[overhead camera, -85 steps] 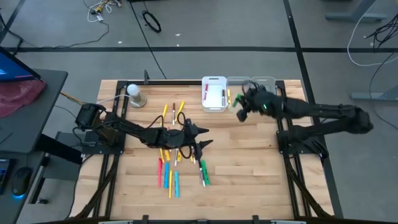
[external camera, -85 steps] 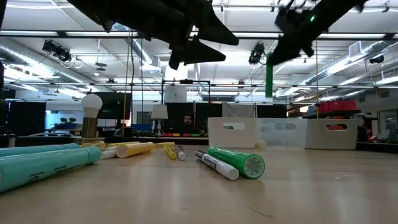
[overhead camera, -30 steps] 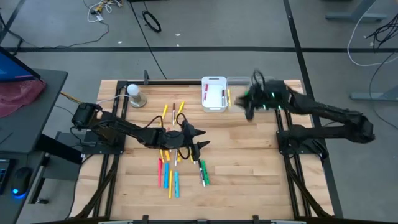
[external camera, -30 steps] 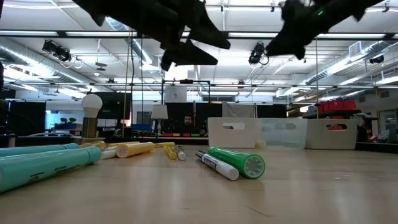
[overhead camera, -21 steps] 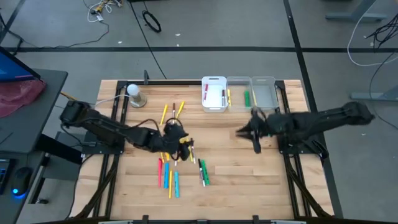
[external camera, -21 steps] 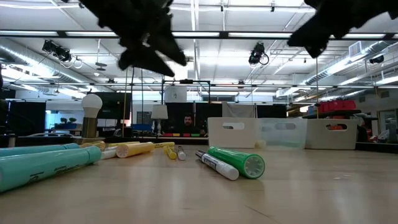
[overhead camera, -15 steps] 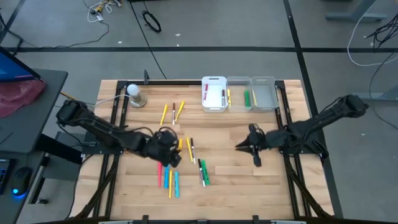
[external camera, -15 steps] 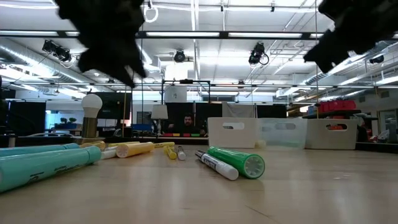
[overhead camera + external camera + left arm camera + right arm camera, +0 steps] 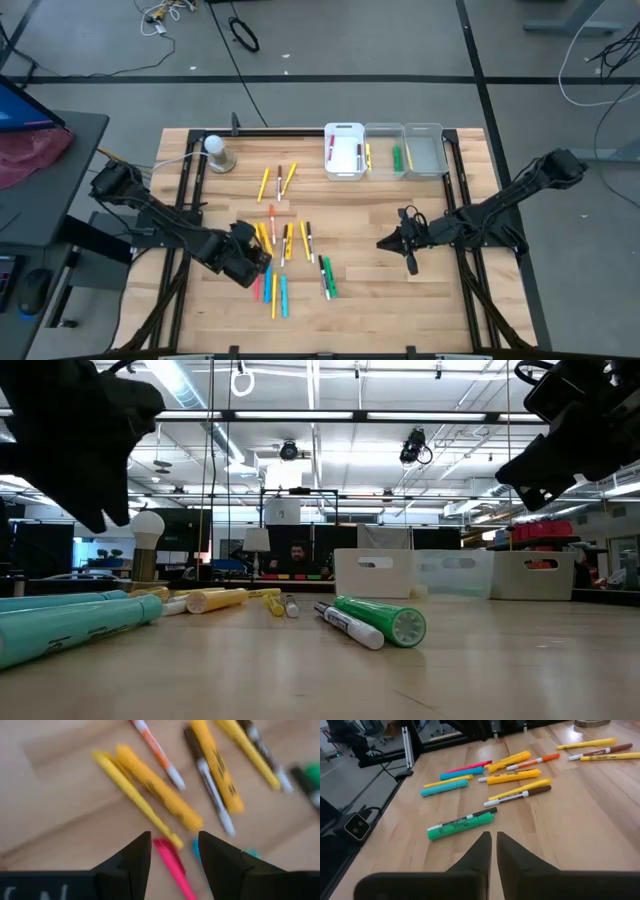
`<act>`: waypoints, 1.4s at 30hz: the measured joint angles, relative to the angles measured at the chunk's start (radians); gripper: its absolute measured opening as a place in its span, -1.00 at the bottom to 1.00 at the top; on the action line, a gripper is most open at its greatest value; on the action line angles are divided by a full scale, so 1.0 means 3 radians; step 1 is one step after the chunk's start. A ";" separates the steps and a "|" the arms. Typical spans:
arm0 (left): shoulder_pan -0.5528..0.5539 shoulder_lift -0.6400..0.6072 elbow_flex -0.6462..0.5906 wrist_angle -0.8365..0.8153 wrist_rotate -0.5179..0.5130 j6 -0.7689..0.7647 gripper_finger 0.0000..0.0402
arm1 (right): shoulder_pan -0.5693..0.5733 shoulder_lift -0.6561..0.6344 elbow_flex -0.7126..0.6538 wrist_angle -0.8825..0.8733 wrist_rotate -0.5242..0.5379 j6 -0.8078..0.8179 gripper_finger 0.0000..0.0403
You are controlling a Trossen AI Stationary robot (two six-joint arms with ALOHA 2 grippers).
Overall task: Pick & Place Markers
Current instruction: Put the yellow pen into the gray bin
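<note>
Many markers (image 9: 285, 245) in yellow, orange, pink, green and cyan lie flat and scattered on the wooden table's middle. One green marker (image 9: 397, 157) lies in the middle clear bin, and a few lie in the white bin (image 9: 345, 152). My left gripper (image 9: 256, 262) is open and empty, low over the near-left part of the marker heap. In the left wrist view a pink marker (image 9: 172, 862) lies below the gap of my left gripper (image 9: 172, 840). My right gripper (image 9: 392, 243) is shut and empty, right of the markers. A green marker (image 9: 462, 826) lies ahead of it.
A third clear bin (image 9: 425, 150) stands at the far edge, right of the other two. A white bulb on a round base (image 9: 217, 152) stands at the far left. Bare wood (image 9: 360, 225) lies between the markers and my right gripper.
My right gripper has left the bins at the far edge, gone toward the near edge and come down; a green marker now lies in the middle bin. My left gripper has gone from over the heap's middle toward the near and left edges.
</note>
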 joint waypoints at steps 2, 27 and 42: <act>0.0018 -0.0001 -0.0033 0.0025 -0.0138 -0.0086 -0.16 | 0.0001 0.0000 0.0000 0.0013 0.0000 -0.0001 -0.85; 0.0415 0.0038 -0.0696 0.0706 -0.0282 -0.0765 -0.08 | 0.0000 0.0000 0.0000 0.0010 -0.0001 -0.0065 -0.85; 0.0624 0.0493 -0.0703 0.0796 -0.0210 -0.0667 -0.43 | 0.0000 0.0000 -0.0001 0.0037 -0.0003 -0.0050 -0.85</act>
